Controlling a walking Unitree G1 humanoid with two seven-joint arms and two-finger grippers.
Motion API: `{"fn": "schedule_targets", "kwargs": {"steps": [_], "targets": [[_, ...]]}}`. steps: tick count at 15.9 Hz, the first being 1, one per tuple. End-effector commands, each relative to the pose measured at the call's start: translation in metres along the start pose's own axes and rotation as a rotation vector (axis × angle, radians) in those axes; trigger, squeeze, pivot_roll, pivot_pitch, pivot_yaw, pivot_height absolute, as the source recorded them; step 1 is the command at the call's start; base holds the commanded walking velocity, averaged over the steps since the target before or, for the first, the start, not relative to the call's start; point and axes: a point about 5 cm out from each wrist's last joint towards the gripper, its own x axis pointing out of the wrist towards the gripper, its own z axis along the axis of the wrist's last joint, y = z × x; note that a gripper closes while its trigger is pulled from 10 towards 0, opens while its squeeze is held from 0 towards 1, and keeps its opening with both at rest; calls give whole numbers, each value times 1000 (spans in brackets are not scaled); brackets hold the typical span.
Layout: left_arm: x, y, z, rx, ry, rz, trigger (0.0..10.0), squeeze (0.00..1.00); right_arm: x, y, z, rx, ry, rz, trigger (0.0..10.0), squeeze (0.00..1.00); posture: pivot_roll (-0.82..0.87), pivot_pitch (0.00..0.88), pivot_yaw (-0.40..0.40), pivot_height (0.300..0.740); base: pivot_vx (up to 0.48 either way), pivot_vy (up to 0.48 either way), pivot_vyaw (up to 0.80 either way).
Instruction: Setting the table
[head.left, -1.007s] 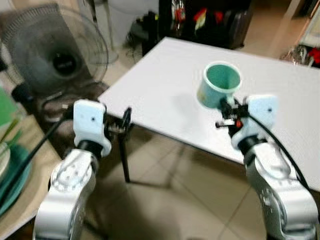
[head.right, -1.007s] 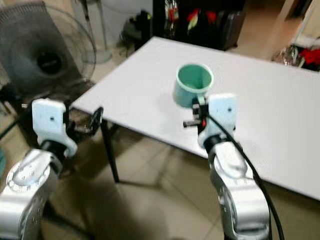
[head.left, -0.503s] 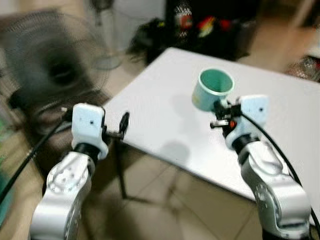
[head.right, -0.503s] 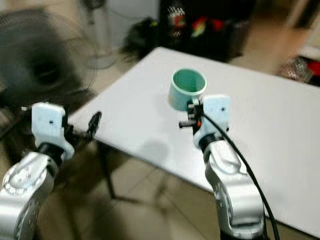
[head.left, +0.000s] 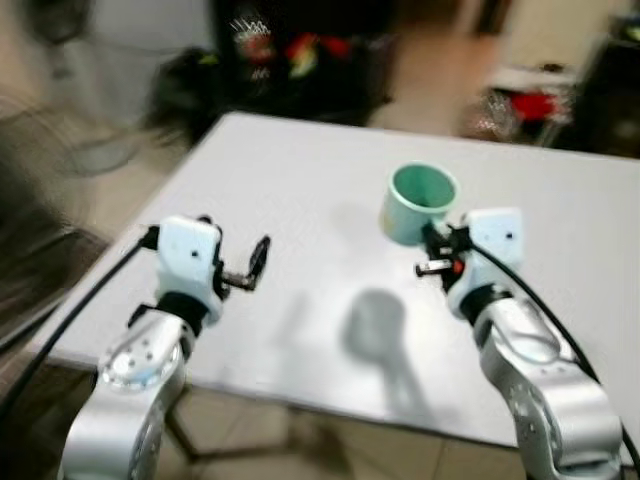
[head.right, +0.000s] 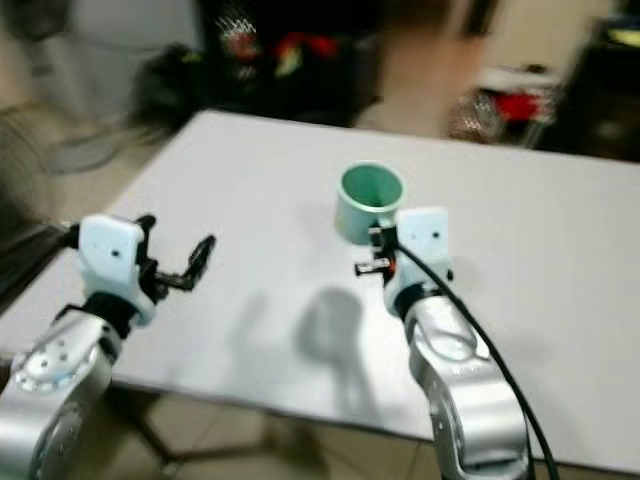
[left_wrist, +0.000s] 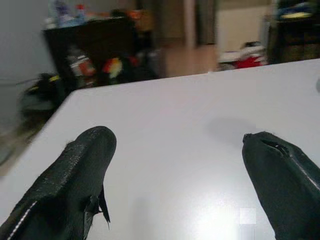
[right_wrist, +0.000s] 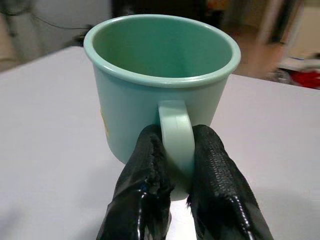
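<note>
right gripper (right_wrist: 175, 175) is clamped on the handle of a mint-green mug (right_wrist: 160, 75), one finger pad each side of the loop. mug is upright, mouth up, looks empty inside. in the head views it hangs in the air above the white table (head.left: 300, 180), its shadow lying on the tabletop below and nearer the robot, so judging by that gap it's not set down yet.

left gripper (head.left: 255, 265) is out over the left part of the table, fingers (left_wrist: 75, 170) spread wide with nothing between them, well apart from the mug.

head views are blurred, so the camera is likely in motion. dark clutter and something red sit beyond the far edge of the table, too smeared to name.

risks from here, my read:
- grip is on the handle alone, so the mug's weight sits forward of the pads. it could swing or tip about the handle if the arm jerks or the robot sways.
- release while the base is off the surface means a drop, maybe a bounce or roll on the smooth top.
- coming down tilted lands it on the rim of the base and it topples.
- blur makes height over the table hard to judge.
</note>
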Motion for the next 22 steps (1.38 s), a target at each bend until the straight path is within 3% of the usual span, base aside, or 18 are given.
{"fn": "schedule_targets", "kwargs": {"steps": [1, 6, 9, 12, 13, 18, 22], "targets": [[2, -5, 2, -11, -9, -22, 10000, 0, -1, -8, 0, -13, 12, -34, 10000, 0, -110, 6, 10, 740, 289, 0, 0], [3, -6, -2, 2, 2, 0, 10000, 0, 8, -7, 0, -41, 35, 43, 10000, 0, -108, 0, 1, 740, 112, 0, 0], [0, -10, -1, -1, 11, -108, 10000, 0, 21, -5, -6, -66, 98, 82, 10000, 0, -101, 7, -9, 740, 0, 0, 0], [-6, -13, -2, 42, 22, -238, 10000, 0, 31, -8, -10, -92, 145, 67, 10000, 0, -97, 16, -13, 740, 0, 0, 0], [-10, -14, -5, 70, 56, -326, 10000, 0, 34, -12, -21, -95, 203, 35, 10000, 0, -95, 26, -11, 740, 0, 0, 0], [-16, -22, -10, 68, 109, -473, 10000, 0, 48, -17, -39, -8, 222, 4, 10000, 0, -102, 33, 14, 740, 0, 0, 0], [-18, -21, -13, 93, 143, -522, 10000, 0, 56, -16, -48, -11, 235, 8, 10000, 0, -94, 32, 20, 740, 0, 0, 0]]}}
